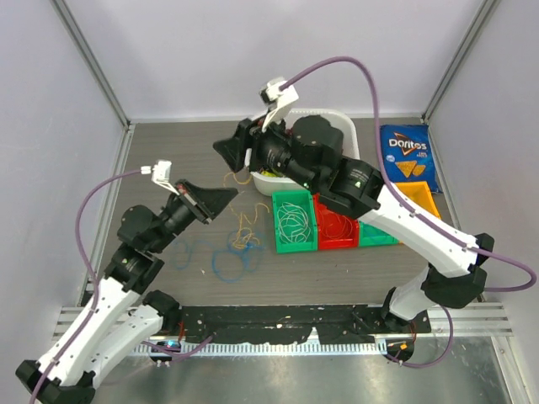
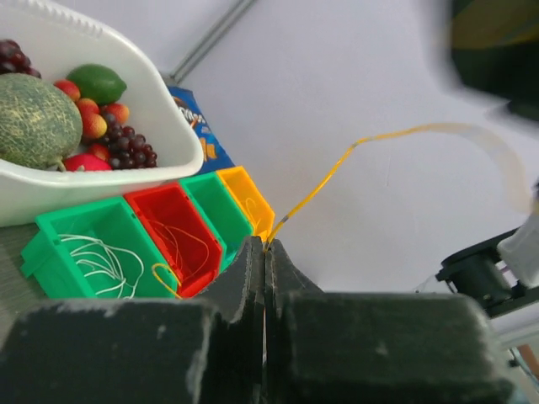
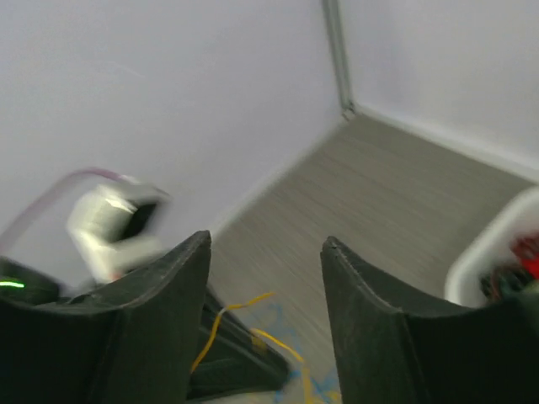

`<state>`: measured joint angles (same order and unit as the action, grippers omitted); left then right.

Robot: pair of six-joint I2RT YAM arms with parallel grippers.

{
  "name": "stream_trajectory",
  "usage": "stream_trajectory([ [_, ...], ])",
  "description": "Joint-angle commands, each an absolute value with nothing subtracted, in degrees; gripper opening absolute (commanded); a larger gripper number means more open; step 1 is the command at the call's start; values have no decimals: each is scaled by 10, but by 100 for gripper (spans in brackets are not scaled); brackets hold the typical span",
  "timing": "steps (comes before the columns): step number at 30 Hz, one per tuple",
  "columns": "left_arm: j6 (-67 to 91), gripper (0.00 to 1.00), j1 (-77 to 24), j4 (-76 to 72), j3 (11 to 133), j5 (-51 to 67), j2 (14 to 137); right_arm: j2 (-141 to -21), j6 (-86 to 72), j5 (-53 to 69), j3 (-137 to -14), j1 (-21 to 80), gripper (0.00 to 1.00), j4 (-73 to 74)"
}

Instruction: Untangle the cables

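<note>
Your left gripper (image 2: 265,246) fills the bottom of its own wrist view. Its jaws are pressed flat together on a yellow cable (image 2: 320,189), which leaves the tips in a straight line up and to the right, then arcs over, blurred, toward the dark bulk of the other arm. Seen from above, this gripper hangs raised over the left half of the worktop (image 1: 362,269). Your right gripper (image 3: 265,244) sits just beyond it toward the far edge, with its jaws standing apart and nothing between them. A yellow strand (image 3: 244,302) shows below, clear of both fingers. Loose cables lie on the worktop under the two grippers: a yellow-orange tangle (image 1: 246,233) near the middle and blue loops (image 1: 227,264) a little closer to the near edge. Just right of them a green bin (image 1: 295,247) holds white cables (image 1: 293,220), and the red bin (image 1: 337,244) touching its right side holds an orange cable (image 1: 335,225). A white basin (image 2: 168,126) of fruit stands behind the bins at the far edge, and a Doritos bag (image 1: 406,151) lies in the far right corner.
</note>
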<state>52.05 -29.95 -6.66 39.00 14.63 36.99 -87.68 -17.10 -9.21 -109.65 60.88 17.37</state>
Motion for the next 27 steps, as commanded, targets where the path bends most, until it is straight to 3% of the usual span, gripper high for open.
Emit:
stream_trajectory([
  [1, 532, 0, -301, 46, 477, 57, 317, -860, -148, -179, -990, 559, 69, 257],
  [6, 548, 0, -301, 166, 561, -23, 323, -796, -148, -61, -792, 547, 77, 180],
  [9, 557, 0, -301, 199, 594, -49, 330, -758, -144, 36, -631, 571, 80, 51],
  [11, 562, 0, -301, 205, 605, -61, 330, -746, -137, 37, -558, 604, 81, -48],
  [20, 578, 0, -301, 212, 641, -71, 330, -848, -191, 66, -502, 650, 79, -323],
  [27, 568, 0, -301, 221, 690, -74, 349, -912, -209, 2, -497, 667, 66, -364],
])
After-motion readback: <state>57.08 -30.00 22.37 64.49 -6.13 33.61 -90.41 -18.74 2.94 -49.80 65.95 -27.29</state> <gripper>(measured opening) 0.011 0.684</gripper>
